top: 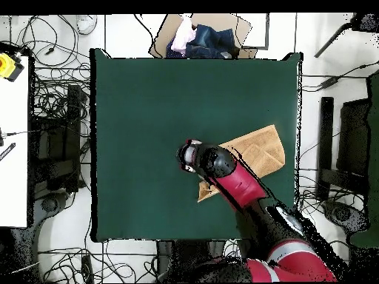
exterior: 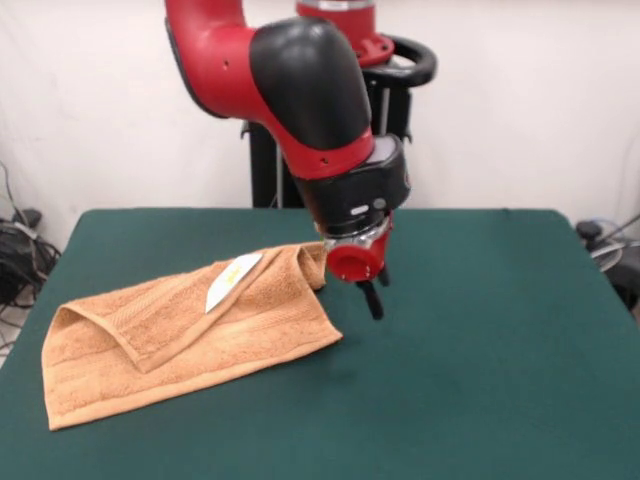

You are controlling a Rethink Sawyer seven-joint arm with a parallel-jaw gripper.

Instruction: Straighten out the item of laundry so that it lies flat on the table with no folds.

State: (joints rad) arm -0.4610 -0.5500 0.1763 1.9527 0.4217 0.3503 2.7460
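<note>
The orange-tan towel point(exterior: 200, 340) lies on the dark green table point(exterior: 480, 380) at the left. It is folded over on itself, with one flap doubled back and the white care tag point(exterior: 232, 280) facing up. Its right corner rises a little toward the arm. My gripper point(exterior: 374, 298) hangs just right of that corner, close above the table. In the overhead view the arm covers part of the towel point(top: 263, 151), and the gripper point(top: 186, 157) sits at the towel's left end, near the middle of the table point(top: 148, 96).
A cardboard box with clothes point(top: 203, 37) stands beyond the table's far edge in the overhead view. Cables lie on the floor all round. A white bench point(top: 13, 148) stands to the left. The robot's pedestal point(exterior: 265, 165) rises behind the table.
</note>
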